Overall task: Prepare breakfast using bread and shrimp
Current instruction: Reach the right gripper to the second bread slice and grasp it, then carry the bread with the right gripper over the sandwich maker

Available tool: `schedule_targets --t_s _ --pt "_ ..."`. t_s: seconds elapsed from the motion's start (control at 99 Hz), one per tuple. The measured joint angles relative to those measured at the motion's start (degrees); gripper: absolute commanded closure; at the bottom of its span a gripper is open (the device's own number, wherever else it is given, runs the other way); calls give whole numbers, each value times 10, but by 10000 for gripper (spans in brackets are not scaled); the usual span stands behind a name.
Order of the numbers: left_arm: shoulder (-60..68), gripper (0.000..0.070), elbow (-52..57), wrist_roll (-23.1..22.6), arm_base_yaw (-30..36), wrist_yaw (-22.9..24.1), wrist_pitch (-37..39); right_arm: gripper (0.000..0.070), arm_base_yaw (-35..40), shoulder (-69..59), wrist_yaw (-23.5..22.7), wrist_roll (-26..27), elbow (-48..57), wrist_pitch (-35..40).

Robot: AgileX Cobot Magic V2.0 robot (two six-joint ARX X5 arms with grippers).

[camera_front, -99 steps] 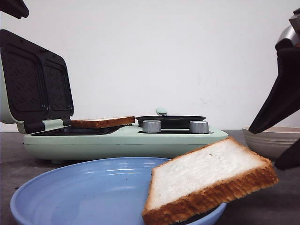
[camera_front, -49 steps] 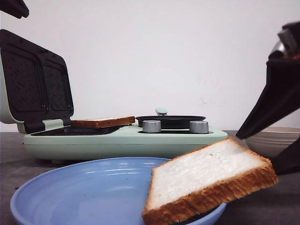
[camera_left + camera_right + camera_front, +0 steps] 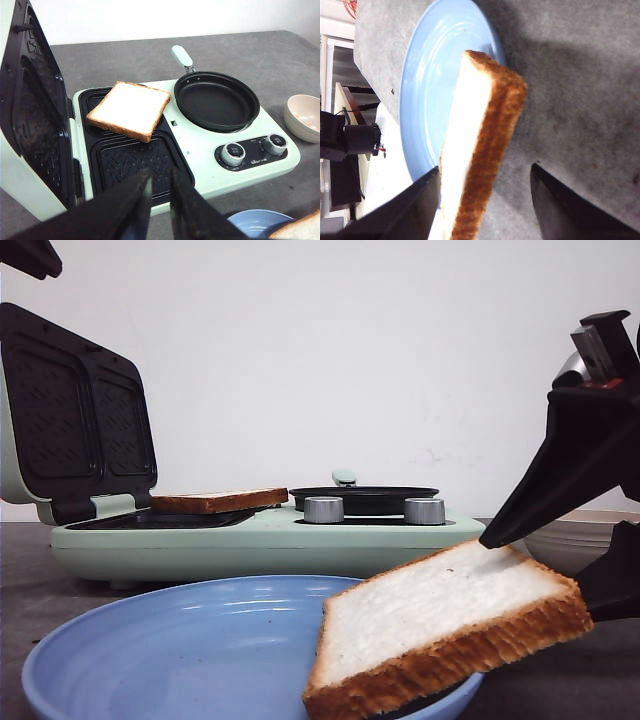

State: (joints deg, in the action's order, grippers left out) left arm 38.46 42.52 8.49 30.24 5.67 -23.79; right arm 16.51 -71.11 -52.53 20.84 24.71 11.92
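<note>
- One bread slice (image 3: 440, 630) leans tilted on the right rim of the blue plate (image 3: 180, 650), its far corner sticking out past the rim.
- The right end effector (image 3: 550, 560) is spread wide around that corner, one finger above the crumb and one below the crust; contact cannot be made out.
- A second bread slice (image 3: 130, 109) lies on the rear grill plate of the open green sandwich maker (image 3: 200, 165), beside its round black pan (image 3: 216, 100).
- The left end effector (image 3: 160, 187) hangs over the front grill plate, fingers narrowly apart and empty.
- A cream bowl (image 3: 304, 117) stands on the grey desk (image 3: 250, 55) just beside the appliance.
</note>
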Motion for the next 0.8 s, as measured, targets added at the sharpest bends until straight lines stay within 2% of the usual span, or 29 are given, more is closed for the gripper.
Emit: schedule_targets --t_s 0.253,0.374,0.505,0.798 --pt "0 672 0 0 0 0 0 405 17 -3 0 12 0 -32" --pt "0 672 0 0 0 0 0 513 26 -9 0 20 0 -40" --pt "0 672 0 0 0 0 0 698 30 -10 2 21 0 -44" --pt "0 672 0 0 0 0 0 698 30 -10 -8 26 0 -61"
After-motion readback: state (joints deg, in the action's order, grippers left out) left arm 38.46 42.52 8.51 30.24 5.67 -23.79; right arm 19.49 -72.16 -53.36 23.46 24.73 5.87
